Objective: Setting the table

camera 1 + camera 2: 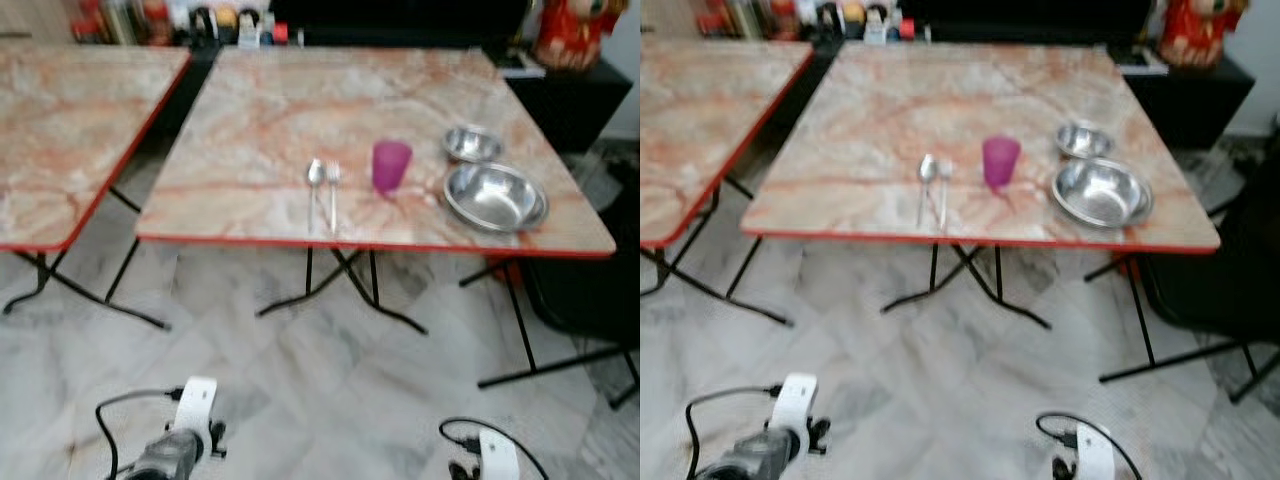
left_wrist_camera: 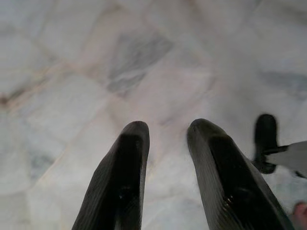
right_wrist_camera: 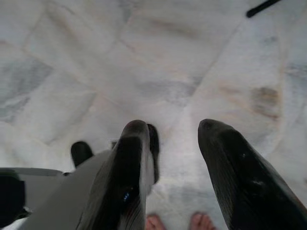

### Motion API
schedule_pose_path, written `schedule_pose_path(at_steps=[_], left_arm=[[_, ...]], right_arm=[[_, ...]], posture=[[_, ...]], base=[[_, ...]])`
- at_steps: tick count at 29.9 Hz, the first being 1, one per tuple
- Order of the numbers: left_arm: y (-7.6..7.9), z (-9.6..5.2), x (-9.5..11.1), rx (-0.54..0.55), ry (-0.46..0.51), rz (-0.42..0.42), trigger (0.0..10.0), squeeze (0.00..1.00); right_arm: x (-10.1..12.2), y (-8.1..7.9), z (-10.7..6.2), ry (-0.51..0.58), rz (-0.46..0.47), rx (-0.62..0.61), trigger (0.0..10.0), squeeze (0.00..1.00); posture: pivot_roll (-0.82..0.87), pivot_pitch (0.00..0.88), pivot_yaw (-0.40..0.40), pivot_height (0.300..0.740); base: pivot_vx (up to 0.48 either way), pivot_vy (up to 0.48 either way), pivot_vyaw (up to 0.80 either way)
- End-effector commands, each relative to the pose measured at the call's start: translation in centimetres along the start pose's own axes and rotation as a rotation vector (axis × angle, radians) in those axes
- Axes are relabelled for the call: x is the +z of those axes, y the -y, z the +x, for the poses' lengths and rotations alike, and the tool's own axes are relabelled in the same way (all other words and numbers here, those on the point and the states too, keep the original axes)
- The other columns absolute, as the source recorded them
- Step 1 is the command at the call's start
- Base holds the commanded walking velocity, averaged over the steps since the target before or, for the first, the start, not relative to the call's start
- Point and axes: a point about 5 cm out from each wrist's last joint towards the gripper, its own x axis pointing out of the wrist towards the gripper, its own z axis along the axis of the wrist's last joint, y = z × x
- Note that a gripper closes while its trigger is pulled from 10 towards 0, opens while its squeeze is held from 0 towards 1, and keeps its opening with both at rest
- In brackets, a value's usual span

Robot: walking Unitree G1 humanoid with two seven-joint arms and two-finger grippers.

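Note:
A marble-topped folding table with a red edge stands ahead. On it lie a spoon and a fork side by side, with a purple cup upright to their right. Further right sit a large steel bowl and a small steel bowl behind it. Both arms hang low over the floor, far short of the table. My left gripper is open with nothing between its fingers. My right gripper is also open and holds nothing.
A second marble table stands to the left with a gap between. Black folding legs cross under the near table. A dark cabinet and a dark chair are at the right. Bare toes show on the marble floor.

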Motion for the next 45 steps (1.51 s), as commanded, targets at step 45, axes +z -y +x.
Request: schedule_pose_path(at_steps=[45], left_arm=[[0.48, 0.05, -0.22, -0.023, -0.014, 0.008, 10.0, 0.0]], right_arm=[[-0.21, 0.48, -0.14, -0.001, 0.02, -0.018, 10.0, 0.0]], posture=[[-0.04, 0.104, -0.006, 0.74]], base=[[0.195, 0.0, 0.0]])
